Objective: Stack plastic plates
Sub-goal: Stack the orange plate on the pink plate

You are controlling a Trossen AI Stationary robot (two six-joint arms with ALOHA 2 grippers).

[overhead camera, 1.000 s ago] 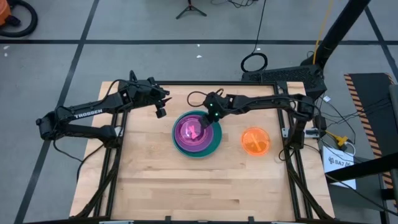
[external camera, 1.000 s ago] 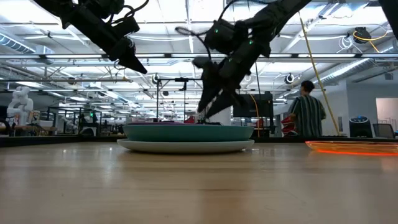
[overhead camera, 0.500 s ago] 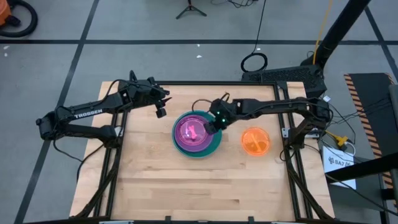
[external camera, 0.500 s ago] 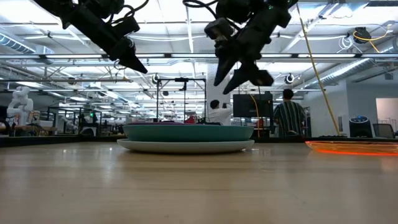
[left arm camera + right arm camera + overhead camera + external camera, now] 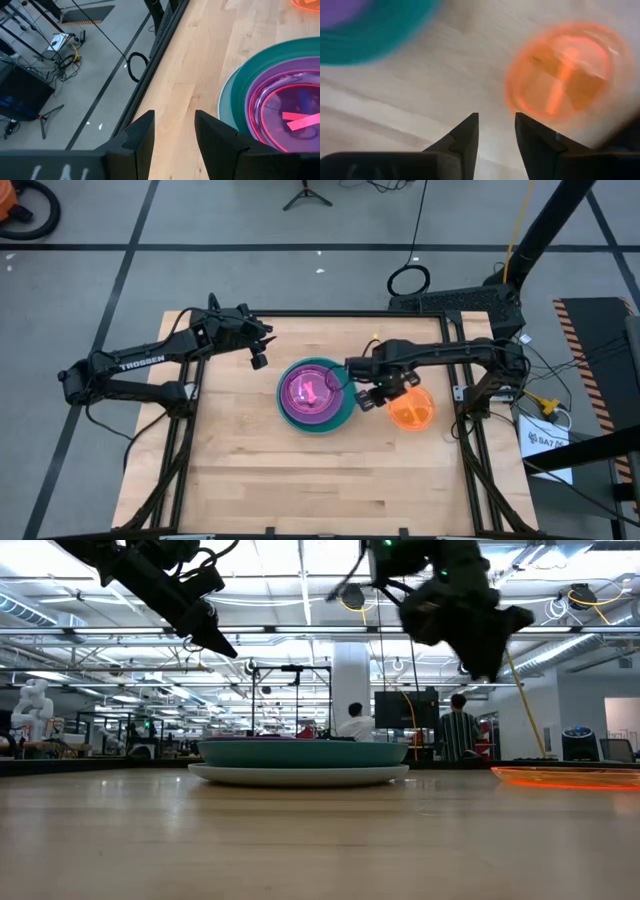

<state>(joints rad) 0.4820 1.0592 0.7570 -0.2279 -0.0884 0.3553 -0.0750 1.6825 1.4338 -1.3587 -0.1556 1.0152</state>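
Orange plate (image 5: 411,407) (beside plate stack (image 5: 316,394)) lies unobstructed.

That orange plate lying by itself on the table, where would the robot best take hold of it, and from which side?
Probably by the rim. The orange plate lies flat on the bare table, so only its thin raised edge offers anything to pinch. The right gripper hangs open just beside the edge that faces the stack of plates, so coming down on that near edge from above looks simplest.

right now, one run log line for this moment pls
right gripper: open, empty, between stack and orange plate | left gripper: open, waiting beside stack
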